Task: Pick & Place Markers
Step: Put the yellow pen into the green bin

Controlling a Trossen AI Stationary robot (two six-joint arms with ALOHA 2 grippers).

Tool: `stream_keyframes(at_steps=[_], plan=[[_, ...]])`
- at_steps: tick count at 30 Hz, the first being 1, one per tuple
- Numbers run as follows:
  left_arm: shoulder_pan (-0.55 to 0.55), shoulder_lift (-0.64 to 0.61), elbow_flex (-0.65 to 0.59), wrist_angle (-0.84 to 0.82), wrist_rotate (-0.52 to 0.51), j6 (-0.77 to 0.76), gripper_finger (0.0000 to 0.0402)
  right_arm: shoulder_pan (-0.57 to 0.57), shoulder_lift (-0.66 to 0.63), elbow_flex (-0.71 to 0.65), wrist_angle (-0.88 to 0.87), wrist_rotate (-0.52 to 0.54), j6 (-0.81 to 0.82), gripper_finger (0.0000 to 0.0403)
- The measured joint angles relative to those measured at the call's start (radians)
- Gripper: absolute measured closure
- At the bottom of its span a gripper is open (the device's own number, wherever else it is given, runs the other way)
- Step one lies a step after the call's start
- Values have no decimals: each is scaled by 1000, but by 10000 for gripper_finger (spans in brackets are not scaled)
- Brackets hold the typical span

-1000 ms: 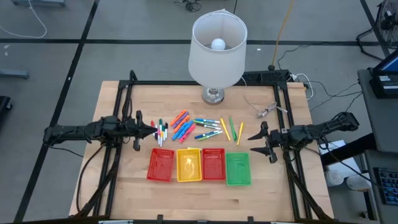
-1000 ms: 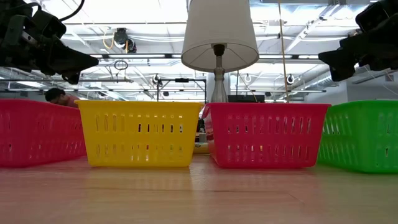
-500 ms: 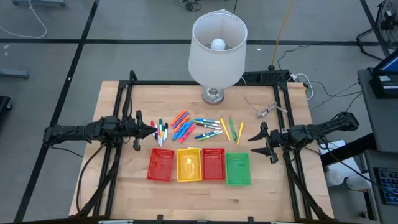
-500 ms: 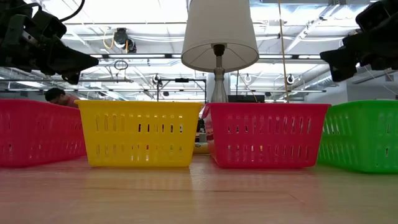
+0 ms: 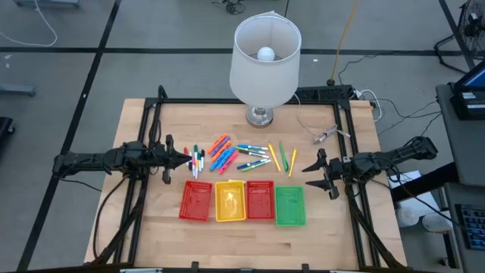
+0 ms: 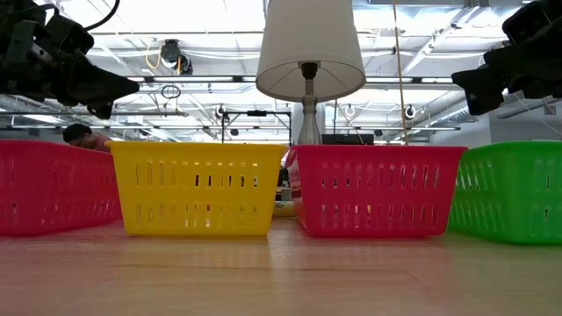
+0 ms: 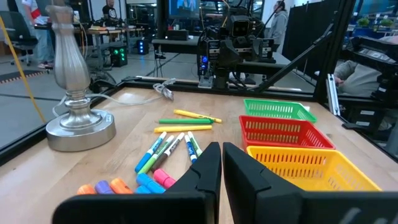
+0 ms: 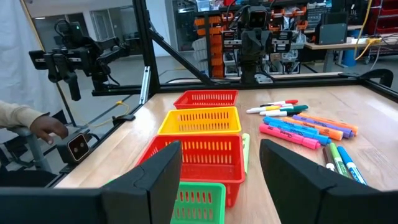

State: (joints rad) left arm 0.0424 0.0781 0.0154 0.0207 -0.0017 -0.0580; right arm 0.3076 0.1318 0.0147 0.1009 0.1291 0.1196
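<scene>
The markers (image 5: 235, 156) lie loose on the wooden table's middle: white ones with coloured caps at the left, then orange, blue, pink, green and yellow ones. They also show in the left wrist view (image 7: 166, 151) and the right wrist view (image 8: 305, 127). My left gripper (image 5: 188, 158) hovers shut at the left end of the marker spread, pointing level toward it, its fingers (image 7: 211, 163) together. My right gripper (image 5: 307, 176) hovers open at the right end, level, its fingers (image 8: 163, 167) wide apart with nothing between them. Neither touches a marker.
Four mesh trays stand in a row near the front edge: red (image 5: 196, 201), yellow (image 5: 230, 201), red (image 5: 260, 199), green (image 5: 289, 205). A lamp (image 5: 264, 64) stands on the table's far middle. A small clip with a cable (image 5: 326, 135) lies at the far right. A person's hand (image 8: 43, 127) shows beyond the table.
</scene>
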Motion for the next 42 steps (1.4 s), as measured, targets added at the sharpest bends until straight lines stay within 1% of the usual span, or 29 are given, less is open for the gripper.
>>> stream_keyframes(at_steps=[12,19,24,31,42], plan=[[0,0,0,0,0,-1,380,0,0,0,0,0,1,195],[0,0,0,0,0,-2,380,0,1,0,-36,0,97,195],[0,0,0,0,0,-2,380,0,1,0,-48,-1,128,195],[0,0,0,0,0,-2,380,0,0,0,4,4,127,195],[0,0,0,0,0,-2,380,0,0,0,11,5,109,195]])
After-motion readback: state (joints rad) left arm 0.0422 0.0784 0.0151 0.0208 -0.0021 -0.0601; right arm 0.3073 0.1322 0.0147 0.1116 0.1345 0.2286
